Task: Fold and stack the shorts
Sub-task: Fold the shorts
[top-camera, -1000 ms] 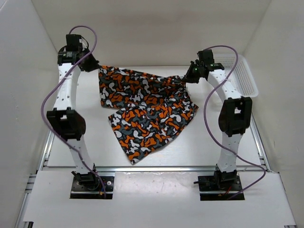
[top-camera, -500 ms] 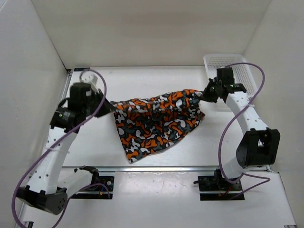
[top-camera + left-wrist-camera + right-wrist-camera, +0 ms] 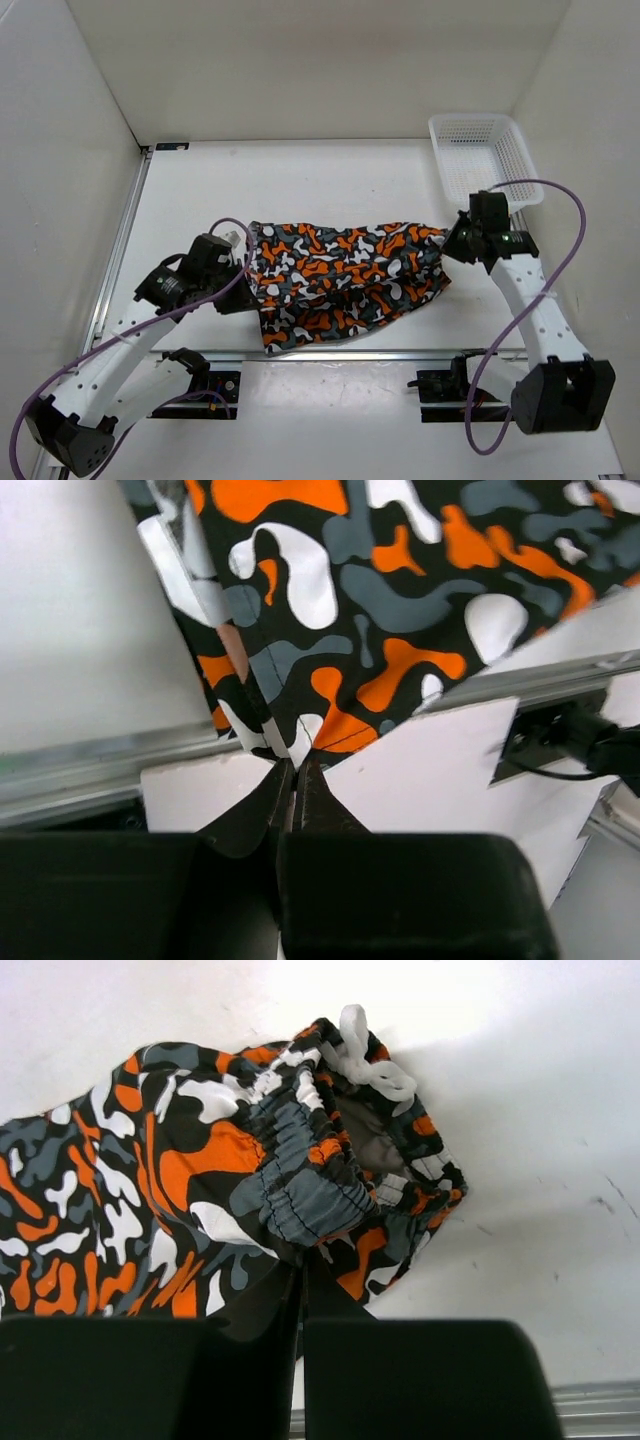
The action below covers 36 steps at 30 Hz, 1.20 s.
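The camouflage shorts (image 3: 345,270) in orange, black, grey and white lie folded over near the table's front edge. My left gripper (image 3: 247,268) is shut on the shorts' left edge; the left wrist view shows the hem (image 3: 290,725) pinched between the closed fingers (image 3: 295,770). My right gripper (image 3: 450,245) is shut on the right end; the right wrist view shows the cloth beside the elastic waistband (image 3: 300,1195) pinched at the fingertips (image 3: 300,1260), with the white drawstring loose beyond them.
A white mesh basket (image 3: 485,160) stands at the back right corner. White walls enclose the table on three sides. A metal rail (image 3: 330,353) runs along the front edge, just under the shorts' lower corner.
Both arms have pulled the shorts from the back of the table toward the front edge and the left one has lowered its end, folding the cloth over itself. Both grippers keep their hold.
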Motion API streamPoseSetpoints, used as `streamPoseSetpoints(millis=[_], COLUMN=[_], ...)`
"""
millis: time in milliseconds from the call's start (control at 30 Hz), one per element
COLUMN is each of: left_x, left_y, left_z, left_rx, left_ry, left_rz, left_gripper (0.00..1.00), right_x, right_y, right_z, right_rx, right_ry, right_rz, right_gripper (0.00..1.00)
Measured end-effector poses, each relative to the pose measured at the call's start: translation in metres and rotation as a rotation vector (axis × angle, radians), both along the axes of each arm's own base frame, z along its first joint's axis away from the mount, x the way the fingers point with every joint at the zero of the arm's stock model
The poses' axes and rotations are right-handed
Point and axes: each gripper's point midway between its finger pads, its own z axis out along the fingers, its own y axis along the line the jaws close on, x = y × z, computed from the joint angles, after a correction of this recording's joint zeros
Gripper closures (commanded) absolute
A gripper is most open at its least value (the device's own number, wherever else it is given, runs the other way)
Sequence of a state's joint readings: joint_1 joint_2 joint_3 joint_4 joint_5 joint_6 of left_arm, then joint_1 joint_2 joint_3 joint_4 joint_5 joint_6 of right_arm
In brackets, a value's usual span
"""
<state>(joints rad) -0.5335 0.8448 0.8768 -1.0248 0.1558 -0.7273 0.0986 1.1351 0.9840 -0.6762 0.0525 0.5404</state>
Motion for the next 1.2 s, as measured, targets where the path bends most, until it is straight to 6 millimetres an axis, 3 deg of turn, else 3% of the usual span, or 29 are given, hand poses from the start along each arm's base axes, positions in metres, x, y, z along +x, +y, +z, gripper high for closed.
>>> streamPoseSetpoints(millis=[100,133,200,233,267,300,367,433,467,500,533,567,667,800,933,1067,1200], left_x=[-0.011,-0.013,-0.017,-0.020,-0.022,-0.024,-0.027,-0.027,-0.022,-0.016,-0.010,-0.002,0.018,0.042,0.064,0.078,0.095], left_y=[0.003,0.004,0.005,0.005,0.006,0.006,0.008,0.010,0.009,0.008,0.007,0.004,-0.001,-0.009,-0.015,-0.014,0.000], left_z=[-0.014,-0.017,-0.019,-0.020,-0.021,-0.022,-0.022,-0.016,-0.009,-0.002,0.005,0.011,0.014,-0.011,-0.052,-0.089,-0.126], left_rx=[0.021,0.027,0.033,0.036,0.037,0.041,0.050,0.069,0.073,0.074,0.075,0.070,0.083,0.142,0.215,0.275,0.321], left_ry=[0.052,0.066,0.081,0.090,0.097,0.105,0.125,0.133,0.121,0.103,0.085,0.064,0.026,0.076,0.170,0.247,0.335], left_rz=[-0.003,-0.003,-0.012,-0.018,-0.024,-0.029,-0.026,-0.024,-0.021,-0.015,-0.008,0.002,0.018,0.045,0.083,0.115,0.175], left_gripper=[0.90,0.83,0.51,0.32,0.00,0.00,0.00,0.02,0.07,0.16,0.39,0.51,0.80,0.89,0.88,0.86,0.89], right_x=[-0.026,-0.035,-0.055,-0.064,-0.071,-0.076,-0.079,-0.077,-0.074,-0.068,-0.063,-0.054,-0.031,-0.019,-0.014,-0.030,-0.051], right_y=[-0.007,-0.008,-0.011,-0.014,-0.017,-0.020,-0.025,-0.030,-0.031,-0.032,-0.032,-0.031,-0.027,-0.013,0.002,0.008,0.012], right_z=[-0.011,-0.017,-0.028,-0.034,-0.038,-0.040,-0.038,-0.033,-0.029,-0.023,-0.017,-0.011,-0.003,-0.017,-0.045,-0.098,-0.135], right_rx=[-0.007,-0.004,0.001,-0.004,-0.007,-0.015,-0.031,-0.047,-0.052,-0.060,-0.064,-0.068,-0.068,-0.039,0.001,0.020,0.041], right_ry=[0.016,0.024,0.049,0.065,0.077,0.081,0.072,0.062,0.058,0.052,0.044,0.036,0.020,0.062,0.137,0.298,0.431], right_rz=[-0.038,-0.053,-0.087,-0.106,-0.127,-0.145,-0.173,-0.192,-0.198,-0.201,-0.198,-0.190,-0.156,-0.075,0.011,0.035,0.040], right_gripper=[1.00,0.93,0.70,0.45,0.35,0.29,0.22,0.22,0.28,0.33,0.38,0.59,0.80,0.85,0.89,0.89,0.89])
